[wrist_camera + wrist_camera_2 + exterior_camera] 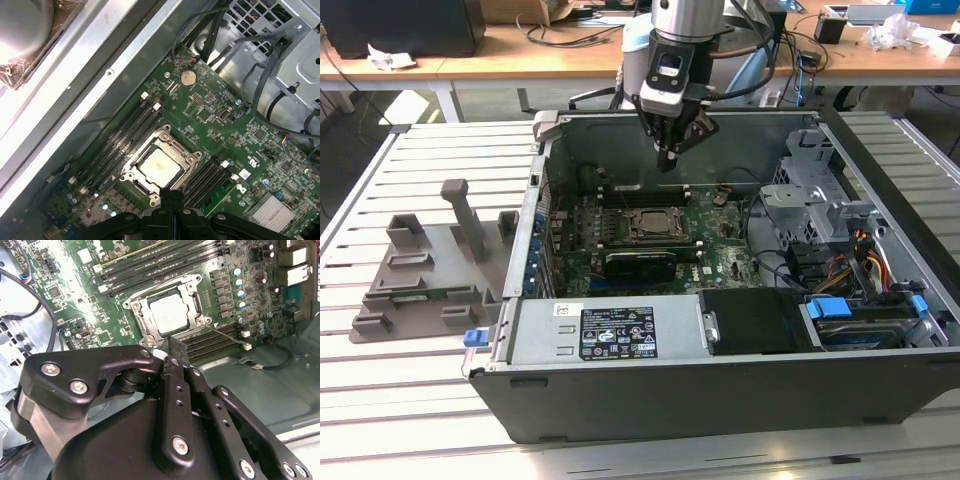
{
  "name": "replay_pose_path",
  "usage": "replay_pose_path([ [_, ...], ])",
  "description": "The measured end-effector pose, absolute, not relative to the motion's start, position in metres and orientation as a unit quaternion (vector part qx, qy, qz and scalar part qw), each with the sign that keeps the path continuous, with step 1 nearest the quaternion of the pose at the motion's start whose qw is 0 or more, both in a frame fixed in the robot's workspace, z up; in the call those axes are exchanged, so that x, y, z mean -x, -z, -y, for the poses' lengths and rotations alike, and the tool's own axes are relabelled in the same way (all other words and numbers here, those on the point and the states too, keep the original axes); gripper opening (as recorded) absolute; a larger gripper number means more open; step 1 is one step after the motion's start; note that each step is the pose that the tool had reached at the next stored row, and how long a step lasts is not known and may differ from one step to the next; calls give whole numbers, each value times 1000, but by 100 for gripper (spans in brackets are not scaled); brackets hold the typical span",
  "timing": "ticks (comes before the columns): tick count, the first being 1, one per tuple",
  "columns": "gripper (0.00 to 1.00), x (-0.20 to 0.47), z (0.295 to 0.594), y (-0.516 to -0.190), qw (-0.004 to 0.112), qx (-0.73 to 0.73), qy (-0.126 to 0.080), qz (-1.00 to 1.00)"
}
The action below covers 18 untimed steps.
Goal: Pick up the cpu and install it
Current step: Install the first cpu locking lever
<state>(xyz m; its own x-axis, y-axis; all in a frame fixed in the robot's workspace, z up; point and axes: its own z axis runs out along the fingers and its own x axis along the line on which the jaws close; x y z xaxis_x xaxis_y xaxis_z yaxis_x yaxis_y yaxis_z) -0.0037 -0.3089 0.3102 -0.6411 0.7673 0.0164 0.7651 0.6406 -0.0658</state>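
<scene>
A worktable [410, 400] topped with pale metal slats is seen in the exterior view. An open computer case [720, 330] is laid on it, toward the exterior view's right. A grey plastic fixture plate [425, 275] with upright posts is set on the slats just beside the case, toward the exterior view's left.

Slatted white metal table [410, 420], wooden desks [470, 62] with cables behind, grey floor.
</scene>
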Motion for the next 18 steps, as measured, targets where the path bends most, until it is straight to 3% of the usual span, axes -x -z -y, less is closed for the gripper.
replay_pose_path([
  [18,11,4,309,-310,20,369,-28,929],
])
